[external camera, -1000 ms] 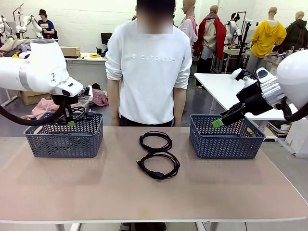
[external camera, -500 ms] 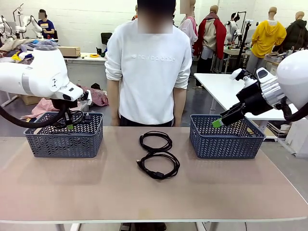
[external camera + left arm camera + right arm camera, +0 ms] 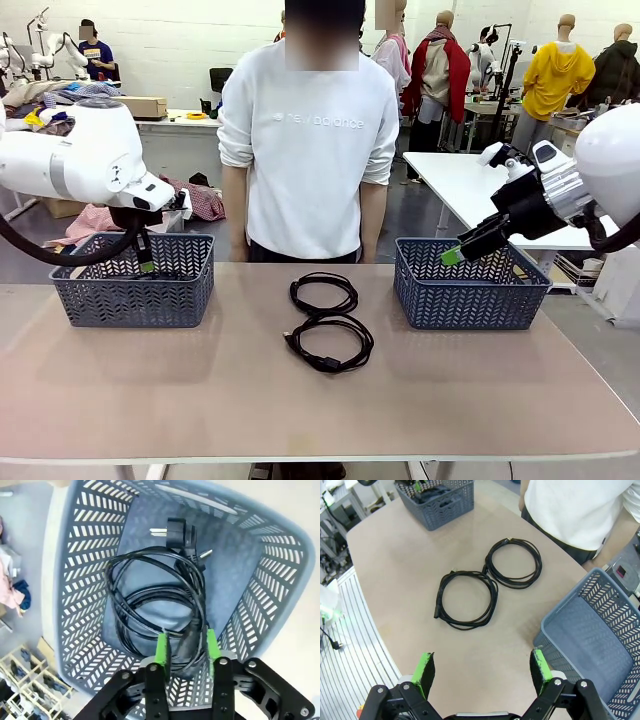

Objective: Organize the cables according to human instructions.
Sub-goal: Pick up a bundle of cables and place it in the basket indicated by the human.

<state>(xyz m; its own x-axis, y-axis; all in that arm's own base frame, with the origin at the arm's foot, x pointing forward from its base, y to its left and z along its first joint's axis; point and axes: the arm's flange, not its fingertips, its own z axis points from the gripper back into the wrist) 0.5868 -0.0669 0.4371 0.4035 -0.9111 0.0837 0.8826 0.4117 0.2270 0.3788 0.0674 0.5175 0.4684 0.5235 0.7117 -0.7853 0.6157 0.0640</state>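
Two coiled black cables lie at the table's middle, the far one [image 3: 323, 293] [image 3: 515, 562] touching the near one [image 3: 330, 343] [image 3: 467, 600]. Another cable [image 3: 155, 600] rests coiled on the floor of the left basket [image 3: 130, 295] [image 3: 80, 580], its plug toward the basket's right end. My left gripper [image 3: 146, 262] [image 3: 186, 647] hangs over that basket, open, with a strand of the coil between the green pads but clear of both. High over the table, on the near side of the right basket [image 3: 465, 295] [image 3: 615, 605], my right gripper [image 3: 450, 256] [image 3: 482, 672] is open with nothing between its fingers.
A person in a white sweatshirt [image 3: 308, 140] stands at the far edge, between the baskets, arms down. The left basket [image 3: 437, 500] also shows far off in the right wrist view. Bare tabletop [image 3: 300, 410] stretches in front of the cables.
The coil that hung from my left gripper above the left basket now lies on the basket floor, and the fingers have parted. My right arm and the table cables have not moved.
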